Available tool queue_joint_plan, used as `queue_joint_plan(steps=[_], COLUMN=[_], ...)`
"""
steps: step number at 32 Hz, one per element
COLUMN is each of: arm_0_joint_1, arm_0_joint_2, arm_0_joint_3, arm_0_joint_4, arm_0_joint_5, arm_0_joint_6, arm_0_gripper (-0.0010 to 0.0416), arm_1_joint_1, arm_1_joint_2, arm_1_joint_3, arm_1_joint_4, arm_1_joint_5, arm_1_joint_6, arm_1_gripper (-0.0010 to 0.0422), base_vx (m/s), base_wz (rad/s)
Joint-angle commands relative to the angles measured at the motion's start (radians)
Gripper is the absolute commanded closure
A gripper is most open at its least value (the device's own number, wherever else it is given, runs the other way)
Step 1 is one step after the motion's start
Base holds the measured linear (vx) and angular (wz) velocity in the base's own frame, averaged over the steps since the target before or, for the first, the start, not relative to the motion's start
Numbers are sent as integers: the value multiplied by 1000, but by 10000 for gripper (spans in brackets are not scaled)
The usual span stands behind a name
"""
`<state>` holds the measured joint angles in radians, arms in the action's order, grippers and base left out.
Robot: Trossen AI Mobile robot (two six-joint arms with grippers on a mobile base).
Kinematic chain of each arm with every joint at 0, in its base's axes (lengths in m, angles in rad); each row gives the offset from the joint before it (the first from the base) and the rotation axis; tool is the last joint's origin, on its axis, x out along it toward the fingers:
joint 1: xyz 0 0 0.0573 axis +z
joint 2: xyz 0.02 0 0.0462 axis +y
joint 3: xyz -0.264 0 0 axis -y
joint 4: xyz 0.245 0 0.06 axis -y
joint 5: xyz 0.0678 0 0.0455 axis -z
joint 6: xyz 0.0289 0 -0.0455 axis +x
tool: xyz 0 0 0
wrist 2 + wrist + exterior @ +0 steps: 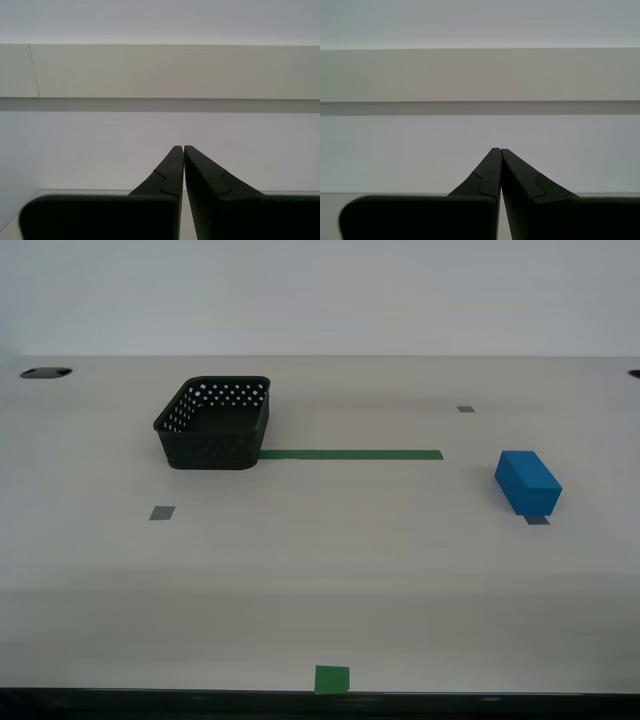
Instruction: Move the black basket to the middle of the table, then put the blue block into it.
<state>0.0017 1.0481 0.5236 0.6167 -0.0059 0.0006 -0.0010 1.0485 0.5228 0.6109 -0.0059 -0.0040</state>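
The black basket [214, 423] stands upright and empty on the table [320, 570], toward the exterior view's left and far half, touching the end of a green tape strip [350, 454]. The blue block [527, 481] lies on the table at the exterior view's right, well apart from the basket. No arm shows in the exterior view. My first gripper [499, 150] is shut and empty, pointing at a pale wall. My second gripper [183, 147] is shut and empty, also facing the wall.
A green square [332, 679] sits at the table's near edge. Small grey squares lie near the basket [162, 512], at the far right [466, 409] and under the block's near end [538, 520]. A dark hole [45, 372] marks the far left corner.
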Motion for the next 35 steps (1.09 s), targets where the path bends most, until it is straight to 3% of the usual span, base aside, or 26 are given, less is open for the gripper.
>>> queue_joint_plan(steps=[1, 35], arm_0_joint_1=[0, 0], arm_0_joint_2=[0, 0], arm_0_joint_3=[1, 1], arm_0_joint_4=[-4, -3], arm_0_joint_5=[0, 0], arm_0_joint_6=[1, 1], arm_0_gripper=[405, 405], arm_1_joint_1=[0, 0], arm_1_joint_2=[0, 0], arm_1_joint_3=[0, 4], arm_1_joint_4=[5, -11], arm_1_joint_5=[-1, -1], arm_1_joint_6=[2, -11], arm_1_gripper=[412, 412], base_vx=[0, 0], base_wz=[0, 0])
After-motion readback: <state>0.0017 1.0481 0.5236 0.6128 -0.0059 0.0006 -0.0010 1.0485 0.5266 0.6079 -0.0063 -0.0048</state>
